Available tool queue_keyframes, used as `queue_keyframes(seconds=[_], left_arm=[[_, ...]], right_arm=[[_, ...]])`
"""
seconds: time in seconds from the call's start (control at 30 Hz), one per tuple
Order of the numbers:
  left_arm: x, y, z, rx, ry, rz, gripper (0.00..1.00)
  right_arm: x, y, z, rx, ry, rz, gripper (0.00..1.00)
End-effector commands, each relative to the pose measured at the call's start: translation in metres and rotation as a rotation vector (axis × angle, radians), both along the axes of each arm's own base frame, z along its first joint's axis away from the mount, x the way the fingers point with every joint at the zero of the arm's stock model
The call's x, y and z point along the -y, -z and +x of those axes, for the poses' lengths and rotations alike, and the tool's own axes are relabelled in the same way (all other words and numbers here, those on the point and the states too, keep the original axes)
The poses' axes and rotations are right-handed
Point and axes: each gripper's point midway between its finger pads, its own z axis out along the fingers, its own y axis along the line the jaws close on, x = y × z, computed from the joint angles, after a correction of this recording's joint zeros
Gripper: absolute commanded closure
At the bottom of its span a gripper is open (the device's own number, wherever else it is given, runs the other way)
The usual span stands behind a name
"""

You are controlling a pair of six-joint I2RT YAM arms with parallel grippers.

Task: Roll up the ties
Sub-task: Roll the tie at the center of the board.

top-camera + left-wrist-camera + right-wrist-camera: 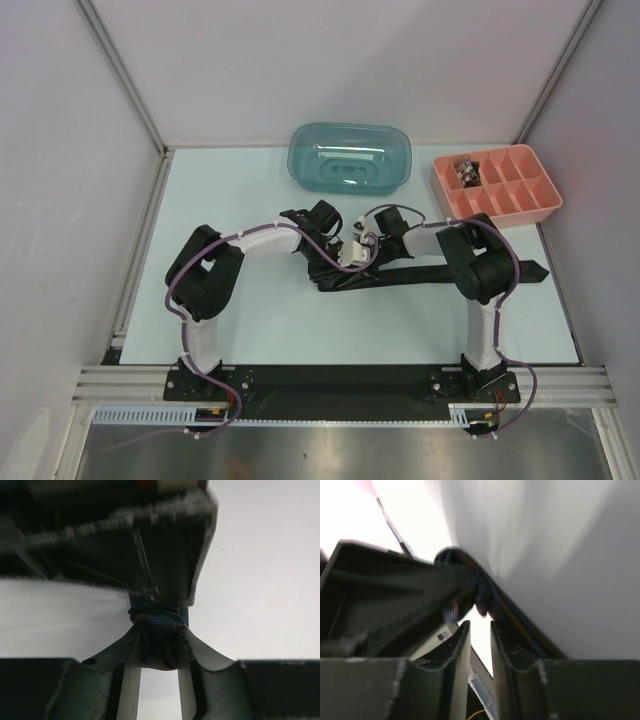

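Teal tub, pink tray — beyond ties

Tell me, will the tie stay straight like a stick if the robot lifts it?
Probably not: the tie lies flat and bunches where the left gripper pinches it, so it would likely droop. It looks thin, so probably light.

The pale table carries a teal tub at the back, a pink divided tray beside it, and black ties mid-table.
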Motion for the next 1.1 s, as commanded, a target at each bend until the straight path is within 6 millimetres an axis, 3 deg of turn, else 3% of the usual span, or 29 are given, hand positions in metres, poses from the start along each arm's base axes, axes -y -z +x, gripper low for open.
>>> queue_keyframes(seconds=[0.0,0.27,0.87,0.97,1.07], left_arm=[[-0.008,0.018,-0.008,-0.012,0.026,0.056,0.66],[-0.004,0.014,-0.008,-0.018,0.027,0.037,0.65],[-0.002,0.013,-0.005,-0.012,0.005,0.030,0.64],[-0.002,0.013,-0.003,-0.006,-0.004,0.032,0.64],[-0.001,0.012,-0.002,0.000,-0.007,0.028,0.61]], right_arm=[[0.013,-0.025,0.013,0.052,0.061,0.056,0.67],[-0.008,-0.036,0.036,0.098,0.111,0.137,0.60],[-0.023,-0.014,0.018,0.058,0.067,0.108,0.64],[-0.023,-0.006,0.016,0.019,0.065,0.094,0.71],[-0.016,0.004,0.015,0.006,0.066,0.057,0.91]])
